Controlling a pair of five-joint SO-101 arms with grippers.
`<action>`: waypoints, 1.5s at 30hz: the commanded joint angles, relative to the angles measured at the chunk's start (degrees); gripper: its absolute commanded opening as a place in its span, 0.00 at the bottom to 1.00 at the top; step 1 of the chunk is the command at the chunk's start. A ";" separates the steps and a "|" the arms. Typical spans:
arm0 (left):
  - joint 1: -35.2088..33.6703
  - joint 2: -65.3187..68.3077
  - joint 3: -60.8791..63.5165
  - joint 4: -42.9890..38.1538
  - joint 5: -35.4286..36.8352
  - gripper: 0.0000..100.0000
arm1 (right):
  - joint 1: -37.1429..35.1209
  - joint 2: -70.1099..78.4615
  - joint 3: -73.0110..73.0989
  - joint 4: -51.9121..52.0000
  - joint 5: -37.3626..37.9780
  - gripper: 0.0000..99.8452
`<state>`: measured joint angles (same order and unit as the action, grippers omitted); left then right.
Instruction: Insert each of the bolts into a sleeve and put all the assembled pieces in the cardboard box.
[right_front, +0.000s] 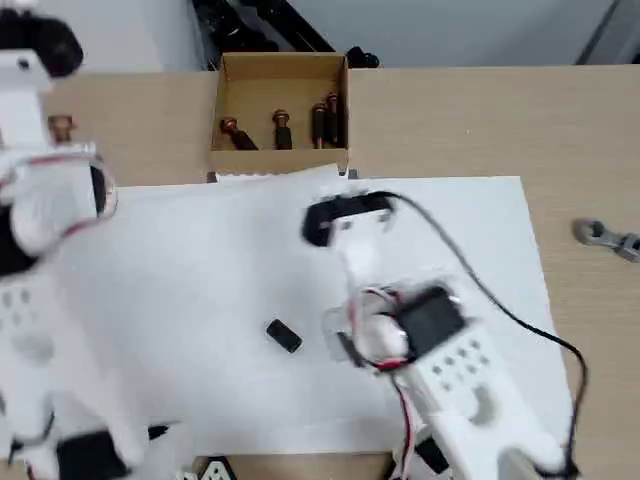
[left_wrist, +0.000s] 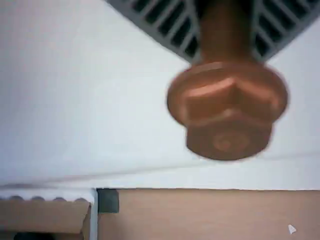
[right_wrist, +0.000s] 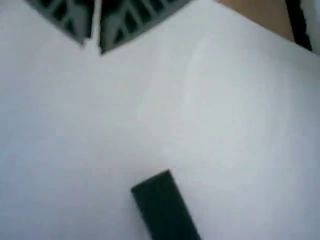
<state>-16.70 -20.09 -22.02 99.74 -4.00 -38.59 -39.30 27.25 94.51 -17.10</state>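
Holding bolt (left_wrist: 227, 110) in left gripper (left_wrist: 225, 30); sleeve (right_wrist: 162, 205) near right gripper (right_wrist: 95, 30)

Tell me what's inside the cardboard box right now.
The cardboard box holds what look like four copper-coloured bolts set in dark sleeves. Its near wall hides the front strip of the floor.

A light brown wooden counter (right_front: 580, 130) spans the scene under soft, even light. A large white sheet (right_front: 200, 270) lies flat over its middle, leaving bare wood along the far and right sides. Past the counter's far edge is a pale grey-blue surface (right_front: 480, 30), with black equipment (right_front: 260, 25) beside it.
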 joint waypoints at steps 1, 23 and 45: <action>0.18 -12.22 7.43 0.35 -2.20 0.01 | -4.62 2.77 -0.70 -2.33 0.00 0.01; -11.43 -41.67 24.04 -0.18 -7.12 0.01 | -14.81 19.82 -1.76 -16.31 8.18 0.18; -19.78 -41.76 24.13 0.09 -7.38 0.01 | -14.99 35.82 -4.66 -25.19 8.35 0.18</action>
<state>-36.31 -61.58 1.98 99.74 -11.12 -53.36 -3.60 25.23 70.95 -9.27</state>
